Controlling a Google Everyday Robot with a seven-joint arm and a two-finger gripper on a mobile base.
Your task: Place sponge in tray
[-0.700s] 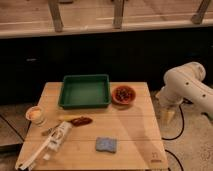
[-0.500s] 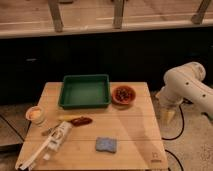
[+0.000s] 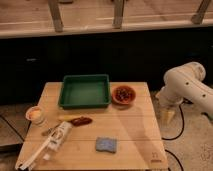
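"Blue-grey sponge (image 3: 106, 145), first entry: where does it sit?" (observer)

"Flat on the wooden desk (image 3: 135, 127), near the front edge, about mid-width. Nothing touches it. White utensil (image 3: 50, 145) lies off to one side, well apart." (me)

"And the tray?"

"Green tray (image 3: 85, 103) at the back of the desk, inside bare, well apart from the sponge. Reddish bowl (image 3: 124, 94) just beside one of its short walls."

"Your tool?"

"My tool (image 3: 168, 116) hangs pointing down, off the desk's side edge, beside the desk and not over it, well apart from the sponge. It carries nothing that I can see. Whether it is apart or together, I cannot tell."

"Progress?"

"My judgement: nothing done yet. Sponge not grasped, not lifted, not in the tray. Left to do: bring the tool over the sponge, take hold, lift, carry it toward the back of the desk, release inside the tray."
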